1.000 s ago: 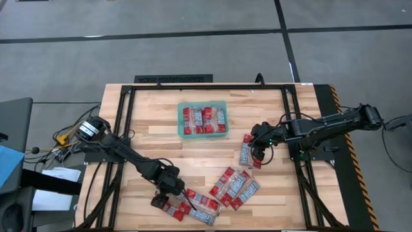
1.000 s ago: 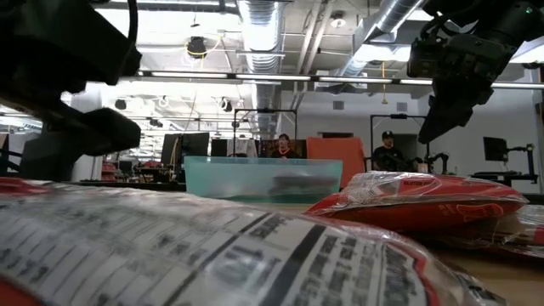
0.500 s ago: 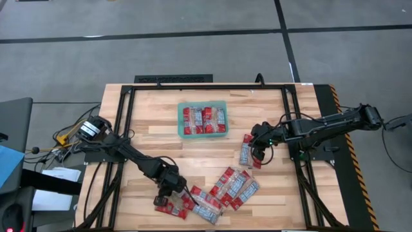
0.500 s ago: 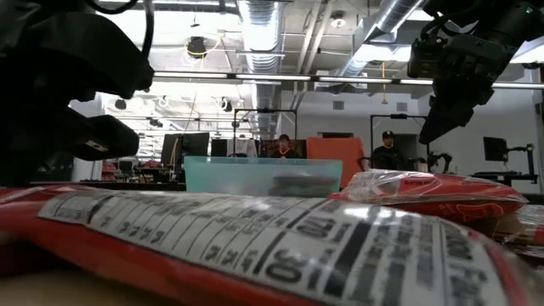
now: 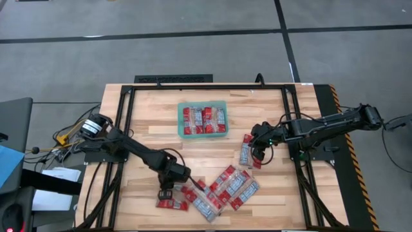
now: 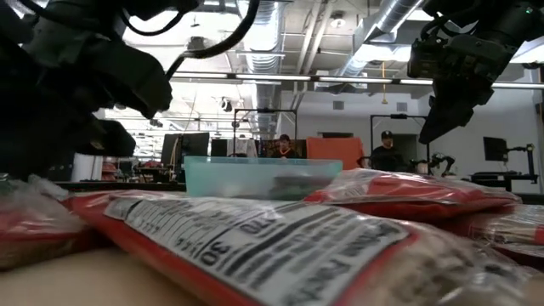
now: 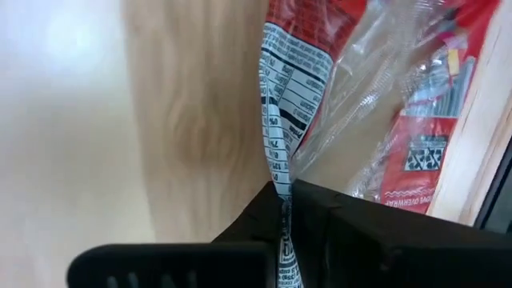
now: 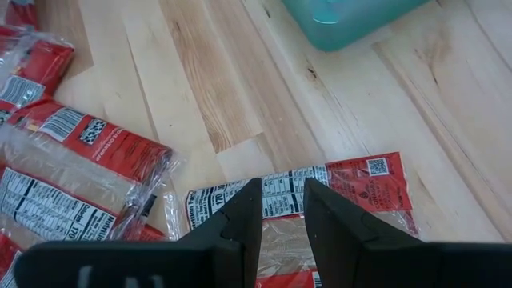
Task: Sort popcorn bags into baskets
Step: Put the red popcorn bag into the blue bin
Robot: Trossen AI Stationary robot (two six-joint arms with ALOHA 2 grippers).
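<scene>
Several red popcorn bags with clear or white middles lie loose on the wooden table near its front edge [image 5: 235, 183], and several more lie in the teal basket [image 5: 203, 120] at the far middle. My left gripper [image 5: 172, 188] is down among the near bags, shut on one of them [image 7: 296, 96]; another bag [image 5: 170, 203] lies flat beside it. My right gripper [image 8: 282, 210] hangs open over a bag [image 8: 352, 182] to the right of the basket, a finger on either side of its label. It does not touch that bag. My left gripper pinches the thin edge [image 7: 280, 204] of a bag, by its printed nutrition label, between its two shut fingers. The bag stands on edge in the hold and runs away from the fingers toward the other bags, its far part [image 5: 205, 202] low over the table.
Black frame rails [image 5: 125, 129] run along the table's left, right and far sides. Bare wood lies between the basket and the near bags. People and equipment show in the room behind the basket [image 6: 263, 177].
My left gripper has shut on a bag's edge and gone slightly toward the table's far edge. The bag with the nutrition label has been dragged and turned about with it, ending closer to the bags at the near middle. The right arm has kept still.
</scene>
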